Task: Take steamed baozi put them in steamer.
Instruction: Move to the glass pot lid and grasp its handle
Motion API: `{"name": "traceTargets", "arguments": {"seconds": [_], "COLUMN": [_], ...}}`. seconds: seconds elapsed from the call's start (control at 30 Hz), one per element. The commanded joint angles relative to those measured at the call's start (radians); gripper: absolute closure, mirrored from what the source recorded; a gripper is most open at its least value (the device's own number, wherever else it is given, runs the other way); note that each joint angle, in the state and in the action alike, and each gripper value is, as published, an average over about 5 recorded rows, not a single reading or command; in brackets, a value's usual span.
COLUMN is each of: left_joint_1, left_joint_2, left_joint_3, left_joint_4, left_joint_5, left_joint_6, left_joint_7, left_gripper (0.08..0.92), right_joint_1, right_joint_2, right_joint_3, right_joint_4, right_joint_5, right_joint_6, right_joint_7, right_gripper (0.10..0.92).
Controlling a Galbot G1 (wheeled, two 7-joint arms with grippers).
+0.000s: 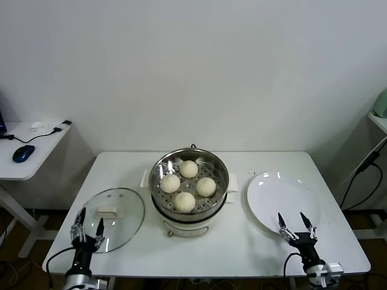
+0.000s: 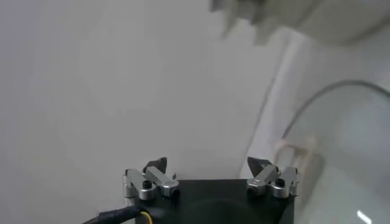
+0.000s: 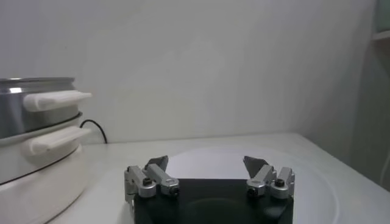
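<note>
Baozi (image 1: 188, 168): four, all lying in the steamer (image 1: 161, 192) on its perforated tray (one at the back, one on each side, one at the front, near each other but apart).

Steamer: one, at the middle of the surface (image 1: 242, 254), steel pot on a white base, side handles showing in the right wrist view (image 3: 56, 99).

Lid (image 1: 124, 220): one, glass, flat on the surface just beside the steamer on the robot's left, its white handle up.

Plate (image 1: 272, 199): one, white, bare, on the robot's right of the steamer, close to it but not touching.

Left hand (image 1: 87, 228): one, at the near edge of the surface over the lid's near rim, fingers spread wide, holding nothing. The baozi lay ahead of it and toward the robot's right, past the lid.

Right hand (image 1: 296, 220): one, at the near rim of the plate, fingers likewise spread wide and holding nothing (image 3: 207, 164). The baozi lay ahead and toward the robot's left, over the steamer's wall.

Open room: bare surface along the near edge between the two hands, and behind the steamer up to the far edge by the wall.

Side desk (image 1: 24, 163): one, off to the robot's left, bearing one blue mouse (image 1: 23, 153).
</note>
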Motion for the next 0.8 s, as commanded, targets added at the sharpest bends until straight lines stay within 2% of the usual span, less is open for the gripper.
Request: {"name": "traceTargets", "arguments": {"seconds": [0.03,0.37,0.8], "left_joint_1": [-0.088,-0.164,-0.254], "left_joint_2": [0.043,0.062,0.057], "left_joint_3": [0.000,0.016,0.050], "left_joint_4": [0.211,0.251,0.277], "left_joint_5": [0.293,0.278,0.233], "left_joint_6": [-0.002,-0.005,0.022], "left_joint_7": [-0.072,-0.066,0.011], "left_gripper": [0.177,0.177,0.177], "right_joint_1": [-0.045,-0.055,-0.076], "right_joint_2": [0.042,0.060,0.076], "right_joint_3": [0.011,0.014,0.017], "right_joint_4": [0.018,0.010,0.028], "right_joint_5": [-0.017,-0.022,-0.040], "right_joint_6": [0.019,0.025,0.035], "right_joint_7": [0.003,0.005,0.002], "right_gripper": [0.203,0.203,0.203]}}
